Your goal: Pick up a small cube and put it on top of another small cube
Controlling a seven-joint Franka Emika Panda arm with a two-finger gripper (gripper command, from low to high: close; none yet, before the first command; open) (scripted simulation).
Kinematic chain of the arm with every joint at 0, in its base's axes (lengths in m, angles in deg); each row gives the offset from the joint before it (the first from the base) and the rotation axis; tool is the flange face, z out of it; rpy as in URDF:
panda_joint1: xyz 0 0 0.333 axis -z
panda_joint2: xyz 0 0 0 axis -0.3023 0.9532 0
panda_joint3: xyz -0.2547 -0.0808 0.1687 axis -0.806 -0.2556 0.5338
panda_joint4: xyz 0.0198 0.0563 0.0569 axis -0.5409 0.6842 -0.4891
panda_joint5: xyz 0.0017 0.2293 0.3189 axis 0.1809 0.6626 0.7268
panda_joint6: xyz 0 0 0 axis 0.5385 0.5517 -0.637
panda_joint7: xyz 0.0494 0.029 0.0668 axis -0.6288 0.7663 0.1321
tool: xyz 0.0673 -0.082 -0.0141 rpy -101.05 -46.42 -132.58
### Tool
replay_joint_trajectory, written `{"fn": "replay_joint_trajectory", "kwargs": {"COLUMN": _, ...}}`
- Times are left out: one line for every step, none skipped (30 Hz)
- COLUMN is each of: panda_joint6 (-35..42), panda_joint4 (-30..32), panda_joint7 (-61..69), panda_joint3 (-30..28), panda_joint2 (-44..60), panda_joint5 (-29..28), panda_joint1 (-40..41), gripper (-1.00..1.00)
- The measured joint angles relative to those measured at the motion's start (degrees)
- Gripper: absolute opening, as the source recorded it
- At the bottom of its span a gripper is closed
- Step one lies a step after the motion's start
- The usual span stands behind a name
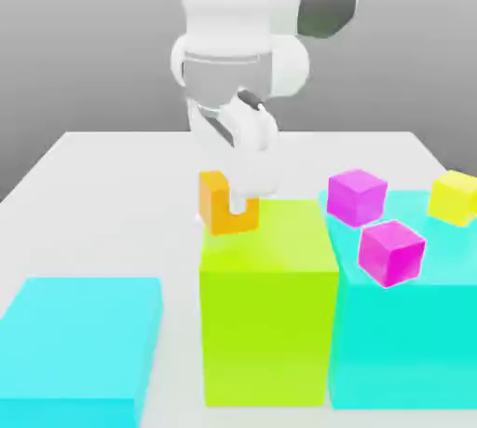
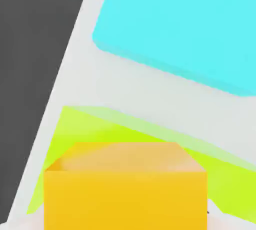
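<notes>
The small orange cube (image 1: 214,204) sits between the fingers of my gripper (image 1: 233,204), which is shut on it; one white finger (image 1: 246,200) crosses the cube's front face. The cube is at the far left corner of the tall lime-green block's (image 1: 270,314) top; I cannot tell whether it touches that top. In the hand view the orange cube (image 2: 125,194) is close up, with the lime-green block (image 2: 90,134) beneath and behind it.
A big cyan block (image 1: 410,342) on the exterior view's right carries two magenta small cubes (image 1: 357,196) (image 1: 391,251) and a lemon-yellow small cube (image 1: 454,197). A low cyan block (image 1: 79,342) lies at the front left. The white table (image 1: 112,193) stretches behind.
</notes>
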Motion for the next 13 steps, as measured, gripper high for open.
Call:
{"fn": "replay_joint_trajectory", "kwargs": {"panda_joint6": 2.3, "panda_joint4": -0.6, "panda_joint7": 2.2, "panda_joint3": 1.0, "panda_joint2": -1.6, "panda_joint5": 0.7, "panda_joint1": -2.2, "gripper": -1.0}}
{"fn": "replay_joint_trajectory", "kwargs": {"panda_joint6": 4.7, "panda_joint4": -1.2, "panda_joint7": 4.2, "panda_joint3": 1.8, "panda_joint2": -3.3, "panda_joint5": 1.4, "panda_joint1": -4.6, "gripper": -1.0}}
{"fn": "replay_joint_trajectory", "kwargs": {"panda_joint6": 7.0, "panda_joint4": -1.5, "panda_joint7": 6.1, "panda_joint3": 2.6, "panda_joint2": -5.1, "panda_joint5": 2.2, "panda_joint1": -6.9, "gripper": -1.0}}
{"fn": "replay_joint_trajectory", "kwargs": {"panda_joint6": 9.2, "panda_joint4": -1.7, "panda_joint7": 7.7, "panda_joint3": 3.2, "panda_joint2": -6.8, "panda_joint5": 2.9, "panda_joint1": -9.3, "gripper": -1.0}}
{"fn": "replay_joint_trajectory", "kwargs": {"panda_joint6": 10.3, "panda_joint4": -0.9, "panda_joint7": 8.1, "panda_joint3": 3.4, "panda_joint2": -8.4, "panda_joint5": 3.9, "panda_joint1": -10.5, "gripper": -1.0}}
{"fn": "replay_joint_trajectory", "kwargs": {"panda_joint6": 9.6, "panda_joint4": 0.3, "panda_joint7": 8.3, "panda_joint3": 3.7, "panda_joint2": -8.7, "panda_joint5": 4.6, "panda_joint1": -11.2, "gripper": -1.0}}
{"fn": "replay_joint_trajectory", "kwargs": {"panda_joint6": 8.0, "panda_joint4": 1.7, "panda_joint7": 8.4, "panda_joint3": 4.1, "panda_joint2": -8.5, "panda_joint5": 5.1, "panda_joint1": -11.5, "gripper": -1.0}}
{"fn": "replay_joint_trajectory", "kwargs": {"panda_joint6": 6.0, "panda_joint4": 3.3, "panda_joint7": 8.5, "panda_joint3": 4.6, "panda_joint2": -7.9, "panda_joint5": 5.5, "panda_joint1": -11.7, "gripper": -1.0}}
{"fn": "replay_joint_trajectory", "kwargs": {"panda_joint6": 3.7, "panda_joint4": 4.8, "panda_joint7": 8.6, "panda_joint3": 5.1, "panda_joint2": -7.2, "panda_joint5": 5.9, "panda_joint1": -11.9, "gripper": -1.0}}
{"fn": "replay_joint_trajectory", "kwargs": {"panda_joint6": 1.9, "panda_joint4": 6.0, "panda_joint7": 8.6, "panda_joint3": 5.5, "panda_joint2": -6.6, "panda_joint5": 6.2, "panda_joint1": -11.9, "gripper": 1.0}}
{"fn": "replay_joint_trajectory", "kwargs": {"panda_joint6": 1.9, "panda_joint4": 6.0, "panda_joint7": 8.6, "panda_joint3": 5.5, "panda_joint2": -6.6, "panda_joint5": 6.2, "panda_joint1": -11.9, "gripper": 1.0}}
{"fn": "replay_joint_trajectory", "kwargs": {"panda_joint6": 1.9, "panda_joint4": 6.0, "panda_joint7": 8.6, "panda_joint3": 5.5, "panda_joint2": -6.6, "panda_joint5": 6.2, "panda_joint1": -11.9, "gripper": 1.0}}
{"fn": "replay_joint_trajectory", "kwargs": {"panda_joint6": 1.9, "panda_joint4": 6.0, "panda_joint7": 8.6, "panda_joint3": 5.5, "panda_joint2": -6.6, "panda_joint5": 6.2, "panda_joint1": -11.9, "gripper": 1.0}}
